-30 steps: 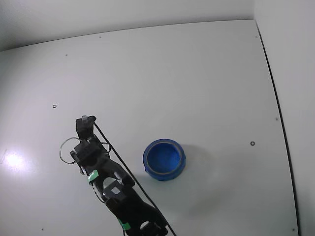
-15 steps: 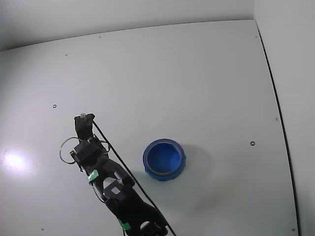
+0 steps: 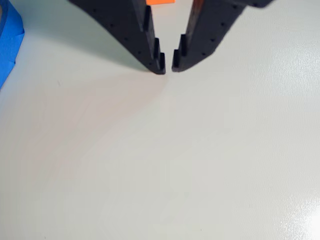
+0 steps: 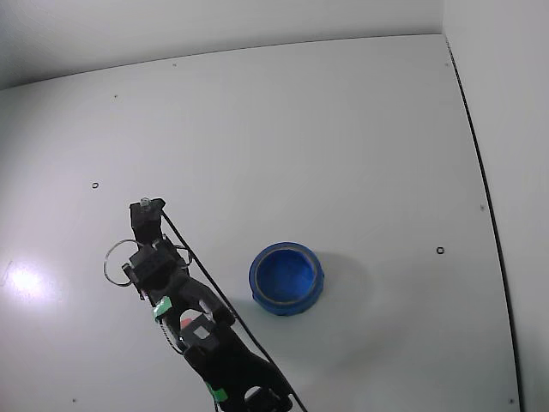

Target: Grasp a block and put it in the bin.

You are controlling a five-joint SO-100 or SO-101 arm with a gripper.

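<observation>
In the wrist view my gripper [image 3: 168,67] comes in from the top, its two black stepped fingers almost touching at the tips above bare table. A small orange-red block [image 3: 160,2] lies on the table behind the jaws, at the frame's top edge, mostly cut off. The blue bin [image 3: 9,40] shows only as a slice at the left edge. In the fixed view the round blue bin [image 4: 287,277] stands right of the folded arm. The gripper [image 4: 185,326] sits low in the arm's bulk, with a pink-red spot, the block [image 4: 186,322], seen through a gap in the arm. No other block lies on the table.
The white table [image 4: 343,129] stretches around the bin, with small dark marks. A wall edge [image 4: 480,172] runs down the right side. The arm's base [image 4: 244,386] is at the bottom, and its cable loops to the left.
</observation>
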